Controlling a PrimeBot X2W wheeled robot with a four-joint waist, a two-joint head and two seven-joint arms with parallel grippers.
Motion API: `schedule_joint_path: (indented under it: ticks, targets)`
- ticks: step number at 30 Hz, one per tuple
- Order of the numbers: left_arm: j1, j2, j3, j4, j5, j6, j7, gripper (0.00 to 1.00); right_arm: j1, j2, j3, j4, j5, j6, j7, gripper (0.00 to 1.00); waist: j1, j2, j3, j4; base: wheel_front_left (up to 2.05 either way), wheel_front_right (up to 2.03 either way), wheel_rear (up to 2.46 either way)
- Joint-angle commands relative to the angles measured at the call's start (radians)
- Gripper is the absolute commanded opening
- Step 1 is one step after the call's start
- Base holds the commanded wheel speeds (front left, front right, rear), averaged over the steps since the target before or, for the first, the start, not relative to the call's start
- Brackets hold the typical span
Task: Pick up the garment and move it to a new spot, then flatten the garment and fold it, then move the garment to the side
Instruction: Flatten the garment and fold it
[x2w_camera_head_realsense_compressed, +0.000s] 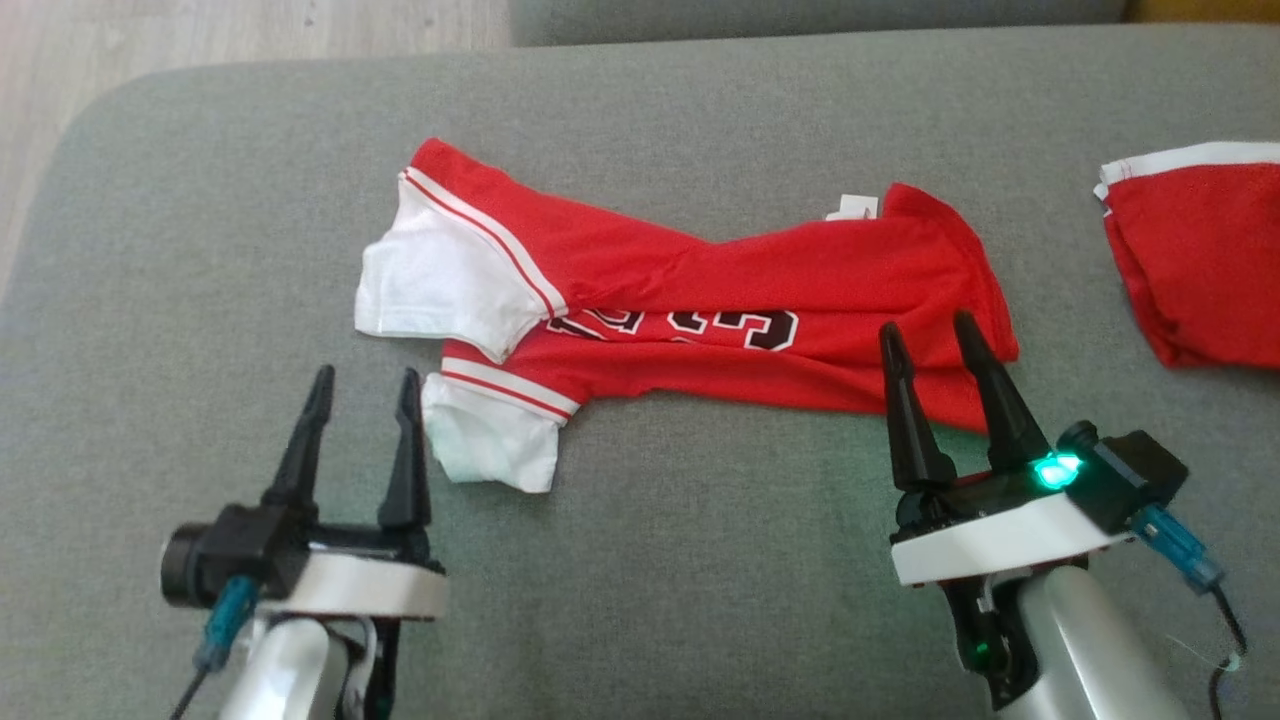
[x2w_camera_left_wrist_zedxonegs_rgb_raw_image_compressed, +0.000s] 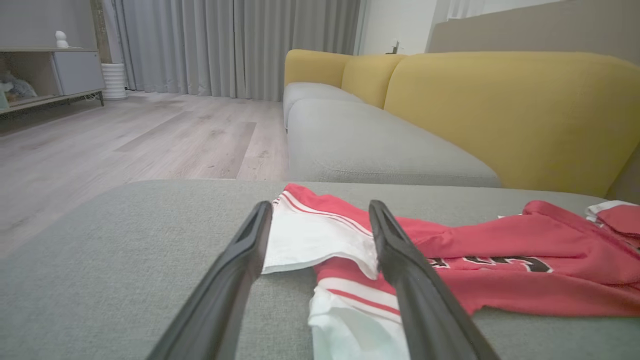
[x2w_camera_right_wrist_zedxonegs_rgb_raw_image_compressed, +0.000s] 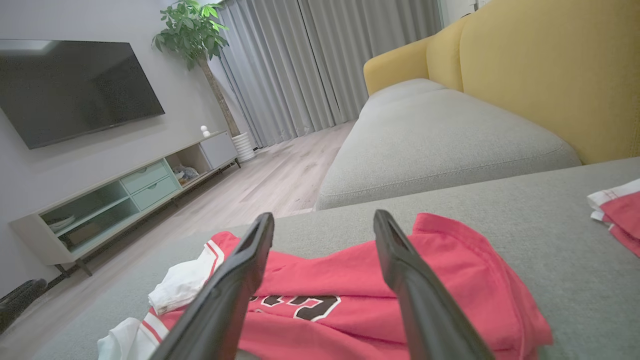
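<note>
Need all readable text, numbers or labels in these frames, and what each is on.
Red jersey: large black characters with white edging run along its middle, but a fold cuts them off; no part reads surely enough to quote.
White tag at the jersey's far edge: too small to read.
Second red garment at the right: no print on the part in view.
Nothing else carries legible text.

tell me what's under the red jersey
The red jersey lies on the grey cushion. It is folded over itself, so its lower layers and part of the number are covered.
</note>
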Motion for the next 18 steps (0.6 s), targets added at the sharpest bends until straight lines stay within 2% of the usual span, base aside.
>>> schedule_joint_path:
  ticks: [1, 7, 11, 18]
  targets:
    - [-0.061, 0.015, 0.044, -0.005, 0.009, -0.001, -0.005, 1.0, -0.024, -0.002, 0.026, -0.036, -0.005, -0.001, -0.011, 1.0, 0.0, 0.0, 0.013, -0.009, 0.0, 0.0, 0.0]
    - [-0.221, 0.057, 0.051, 0.187, 0.006, -0.027, 0.085, 1.0, -0.042, -0.002, 0.021, -0.049, -0.007, -0.001, -0.011, 1.0, 0.0, 0.0, 0.086, -0.048, 0.0, 0.0, 0.0]
    - [-0.324, 0.085, 0.069, 0.305, 0.001, -0.027, 0.13, 1.0, -0.055, -0.002, 0.018, -0.057, -0.008, -0.001, -0.011, 1.0, 0.0, 0.0, 0.129, -0.075, 0.0, 0.0, 0.0]
    - [-0.432, 0.112, 0.083, 0.484, -0.02, -0.04, 0.201, 1.0, -0.072, -0.002, 0.008, -0.068, -0.006, -0.001, -0.011, 1.0, 0.0, 0.0, 0.177, -0.111, 0.0, 0.0, 0.0]
